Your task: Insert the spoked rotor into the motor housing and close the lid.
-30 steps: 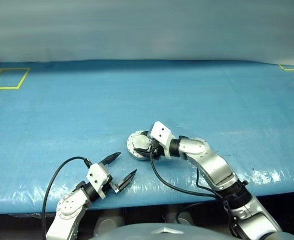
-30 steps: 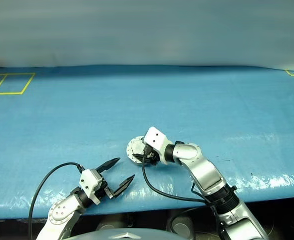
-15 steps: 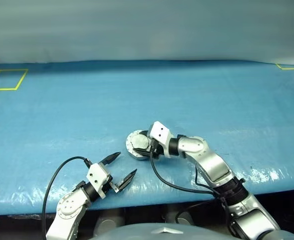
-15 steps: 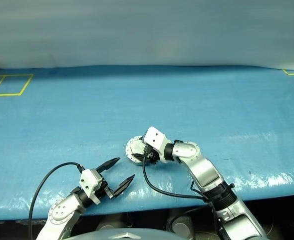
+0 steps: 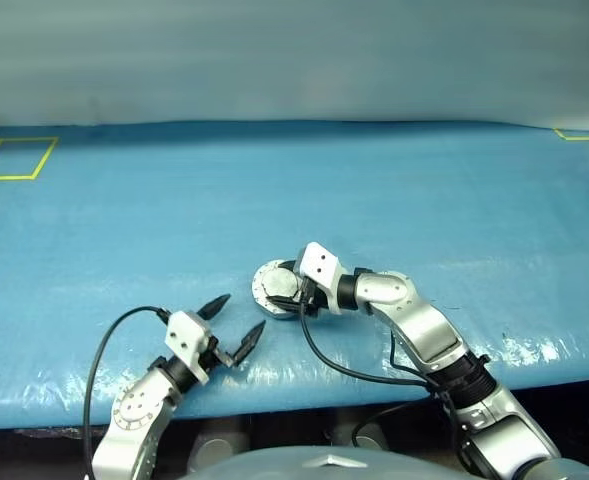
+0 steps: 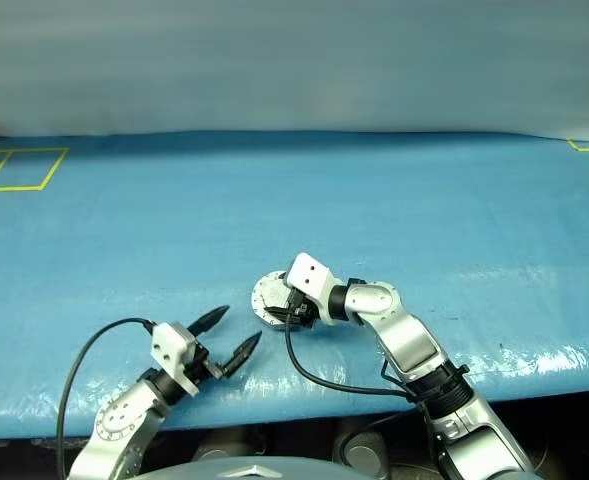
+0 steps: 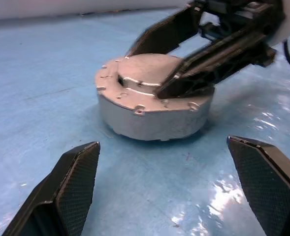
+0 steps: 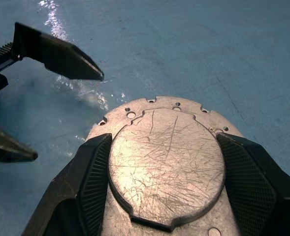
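Note:
The motor housing (image 5: 272,291) is a short grey metal cup on the blue table, seen side-on in the left wrist view (image 7: 149,118). Its lid (image 8: 167,167) lies flat on top, scratched grey side up. My right gripper (image 5: 292,297) reaches in from the right, with its black fingers (image 7: 209,54) lying across the top and pressed against both sides of the lid's raised round plate. A short way in front of the housing my left gripper (image 5: 242,314) stands open and points at it, with nothing between its fingers. The spoked rotor is hidden.
The blue-covered table (image 5: 394,190) stretches far back and to both sides. Yellow tape marks a rectangle (image 5: 14,158) at the far left and a corner (image 5: 574,133) at the far right. A black cable (image 5: 109,345) loops from my left wrist near the table's front edge.
My left gripper has edged forward and left, and rolled slightly. The right gripper and the housing have stayed where they were.

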Controlling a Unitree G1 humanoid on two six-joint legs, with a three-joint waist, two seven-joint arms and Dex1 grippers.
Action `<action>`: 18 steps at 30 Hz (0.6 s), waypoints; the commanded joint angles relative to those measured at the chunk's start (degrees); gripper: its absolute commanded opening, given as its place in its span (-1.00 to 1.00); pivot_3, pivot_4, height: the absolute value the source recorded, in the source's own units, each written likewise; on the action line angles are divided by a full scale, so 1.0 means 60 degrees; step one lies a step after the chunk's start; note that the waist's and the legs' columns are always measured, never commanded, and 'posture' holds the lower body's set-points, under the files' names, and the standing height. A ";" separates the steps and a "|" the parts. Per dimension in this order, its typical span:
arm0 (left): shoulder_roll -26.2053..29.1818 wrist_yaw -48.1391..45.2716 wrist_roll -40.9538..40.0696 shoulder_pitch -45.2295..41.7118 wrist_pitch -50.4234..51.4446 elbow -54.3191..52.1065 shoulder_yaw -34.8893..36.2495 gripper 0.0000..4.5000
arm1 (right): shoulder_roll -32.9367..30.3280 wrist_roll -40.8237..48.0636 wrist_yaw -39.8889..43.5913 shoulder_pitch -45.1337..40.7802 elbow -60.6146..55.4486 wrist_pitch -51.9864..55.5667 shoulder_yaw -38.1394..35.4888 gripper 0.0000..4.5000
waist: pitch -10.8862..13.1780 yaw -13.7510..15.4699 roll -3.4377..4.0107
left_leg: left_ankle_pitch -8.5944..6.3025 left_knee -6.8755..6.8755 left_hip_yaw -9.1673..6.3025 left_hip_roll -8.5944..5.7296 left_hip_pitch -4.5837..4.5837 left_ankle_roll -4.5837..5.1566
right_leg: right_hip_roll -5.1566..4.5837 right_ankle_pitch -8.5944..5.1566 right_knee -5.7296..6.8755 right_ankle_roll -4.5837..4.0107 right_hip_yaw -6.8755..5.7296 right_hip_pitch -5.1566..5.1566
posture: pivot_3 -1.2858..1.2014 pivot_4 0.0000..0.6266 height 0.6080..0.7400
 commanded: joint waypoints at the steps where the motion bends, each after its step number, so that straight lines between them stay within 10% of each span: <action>1: 0.0258 0.0788 -0.1529 -0.0676 0.2040 -0.1564 0.1019 1.00 | 0.0003 -0.0181 -0.0170 -0.0008 0.0240 0.0256 -0.0080 0.35 | -0.0001 0.0003 0.0002 | 0.0000 0.0000 -0.0003 0.0004 0.0003 -0.0001 | 0.0005 0.0000 0.0002 0.0000 -0.0005 0.0002 | 0.03 -0.52 1.00; 7: 0.0864 0.1239 -0.4365 -0.1903 0.5072 -0.2049 0.1963 0.72 | 0.0075 -0.0261 -0.0315 0.0001 0.0276 0.0245 -0.0115 0.35 | -0.0002 -0.0029 -0.0002 | 0.0001 -0.0004 0.0003 -0.0006 0.0022 0.0001 | 0.0011 -0.0001 0.0004 -0.0003 -0.0003 0.0017 | 0.03 -0.52 1.00; 18: 0.1641 0.0237 -0.4807 -0.3939 0.7566 -0.0527 0.1180 -0.93 | 0.0169 -0.0322 -0.0508 -0.0008 0.0302 0.0268 -0.0098 0.35 | -0.0001 -0.0019 -0.0003 | 0.0007 -0.0003 0.0007 -0.0040 0.0044 -0.0008 | 0.0025 0.0001 0.0009 -0.0005 0.0003 0.0030 | 0.03 -0.52 1.00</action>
